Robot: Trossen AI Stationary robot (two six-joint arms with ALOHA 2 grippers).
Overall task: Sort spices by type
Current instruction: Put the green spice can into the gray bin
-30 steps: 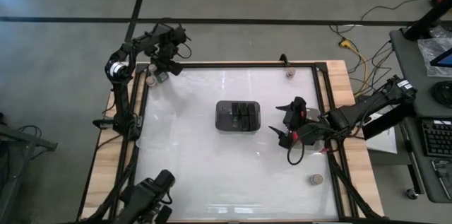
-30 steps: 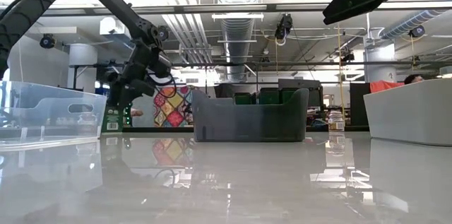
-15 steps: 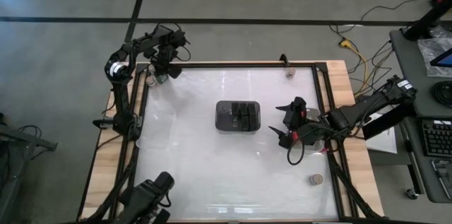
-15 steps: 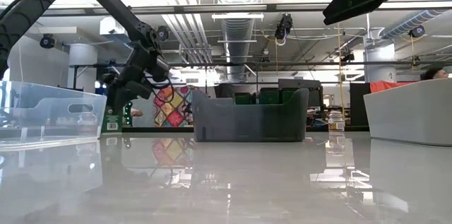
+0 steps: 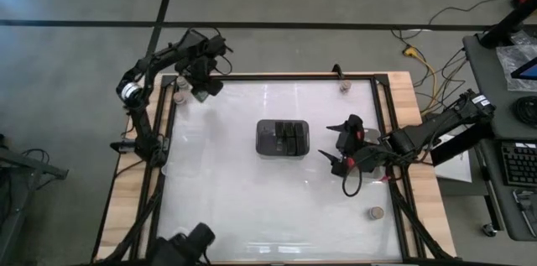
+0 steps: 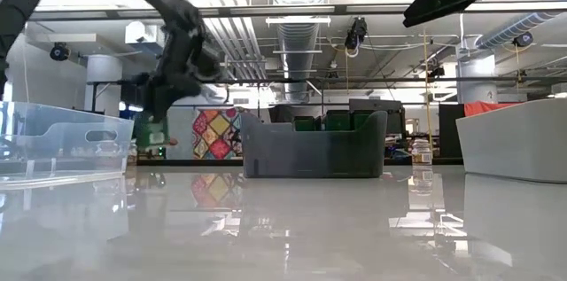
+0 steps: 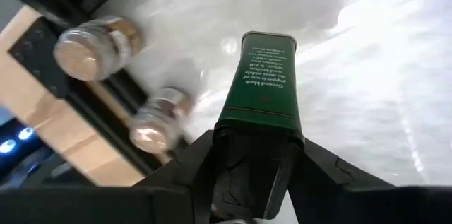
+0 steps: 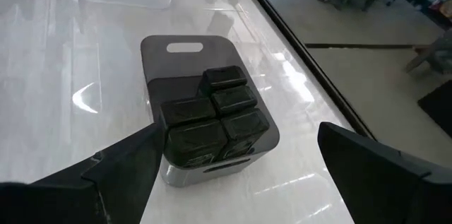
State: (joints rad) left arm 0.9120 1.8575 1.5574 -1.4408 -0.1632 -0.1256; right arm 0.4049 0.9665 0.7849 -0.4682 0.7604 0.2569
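Observation:
At the table's far left corner my left gripper (image 5: pixel 201 90) points down, shut on a dark green spice tin (image 7: pixel 261 90), also seen in the low view (image 6: pixel 153 133). Two tan-topped jars (image 7: pixel 88 49) (image 7: pixel 150 128) stand below it by the table frame. A dark tray (image 5: pixel 283 138) at the table's middle holds several dark blocks (image 8: pixel 212 114). My right gripper (image 5: pixel 340 147) hovers open to the right of the tray, nothing between its fingers. My left gripper pinches the green tin's upper end (image 7: pixel 258 136) between its two fingers (image 7: pixel 201 164), one on each side. The fingers come from above, pointing down along the tin. The tin hangs below them, roughly upright and clear of the table.
Single tan-topped jars stand at the far right (image 5: pixel 345 86) and the near right (image 5: pixel 375 213). A clear shallow tray (image 6: pixel 62 139) sits at the table's left side. Black frame rails (image 5: pixel 386 132) run along the table's edges.
My left gripper has risen from the far left corner and shifted a little toward the table's right, carrying the green tin, which stood on the table before and now hangs clear of it.

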